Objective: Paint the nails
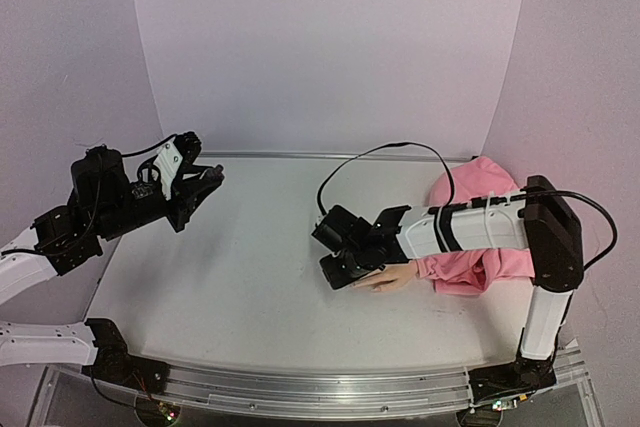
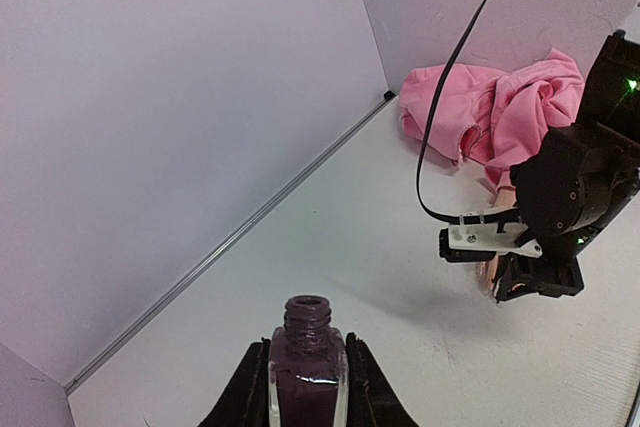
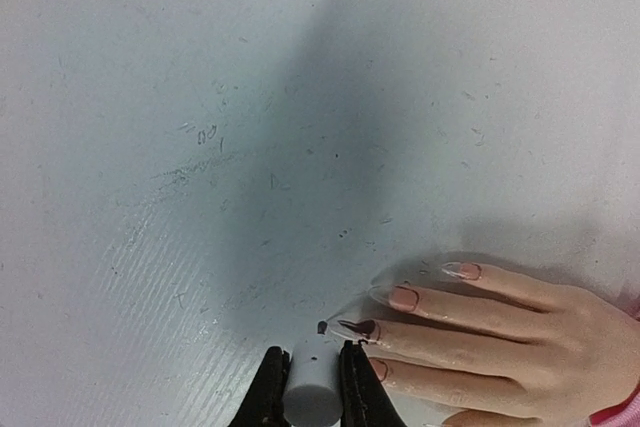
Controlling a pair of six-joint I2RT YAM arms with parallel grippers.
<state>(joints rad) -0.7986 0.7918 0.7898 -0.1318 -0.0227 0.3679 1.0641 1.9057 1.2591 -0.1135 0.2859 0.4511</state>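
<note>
A flesh-coloured mannequin hand (image 3: 500, 332) lies flat on the table, its pink sleeve (image 1: 470, 265) to the right. One nail (image 3: 360, 328) carries a dark streak of polish; the nails beside it (image 3: 403, 297) are pale. My right gripper (image 3: 310, 372) is shut on the white brush cap (image 3: 312, 395), its dark brush tip (image 3: 322, 327) just left of the streaked nail. In the top view that gripper (image 1: 345, 269) sits at the fingertips (image 1: 368, 282). My left gripper (image 2: 307, 387) is shut on an open bottle of dark purple polish (image 2: 307, 367), held up at the far left (image 1: 195, 192).
A black cable (image 1: 385, 152) loops from the right arm over the back of the table. White walls (image 1: 330, 47) close the back and sides. Bunched pink fabric (image 2: 490, 112) lies at the back right corner.
</note>
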